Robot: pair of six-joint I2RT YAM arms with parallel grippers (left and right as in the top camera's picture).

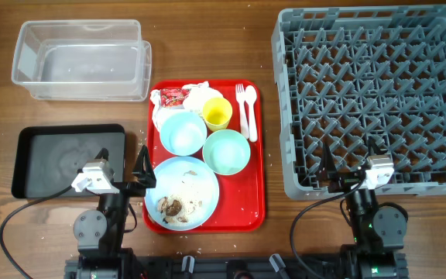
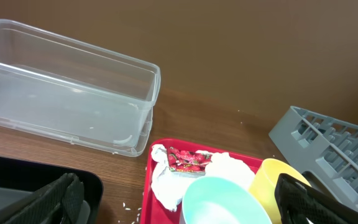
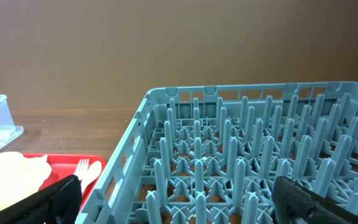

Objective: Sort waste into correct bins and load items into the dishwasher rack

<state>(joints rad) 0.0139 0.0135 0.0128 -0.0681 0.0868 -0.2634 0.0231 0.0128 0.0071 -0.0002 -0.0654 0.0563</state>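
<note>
**Currently: Both Grippers Wide, Nothing Held**

The left gripper point(image 1: 124, 161) is seen spread wide and empty at the table's 7 o'clock, over the gap between the shallow black rectangular tray point(image 1: 53, 159) and the flat red serving tray point(image 1: 258, 155). The right gripper point(image 1: 348, 159) is likewise spread wide, with nothing gripped, at 5 o'clock by the near edge of the large grey pegged plastic crate point(image 1: 378, 93). On the red tray, the large light blue plate point(image 1: 200, 182) is placed at 7 o'clock and the crumpled white paper napkin point(image 1: 196, 97) at 12.

The serving tray point(image 1: 258, 155) is red, the plate point(image 1: 204, 188) light blue, the cup point(image 1: 217, 114) yellow, the pegged rack point(image 1: 374, 93) grey.
</note>
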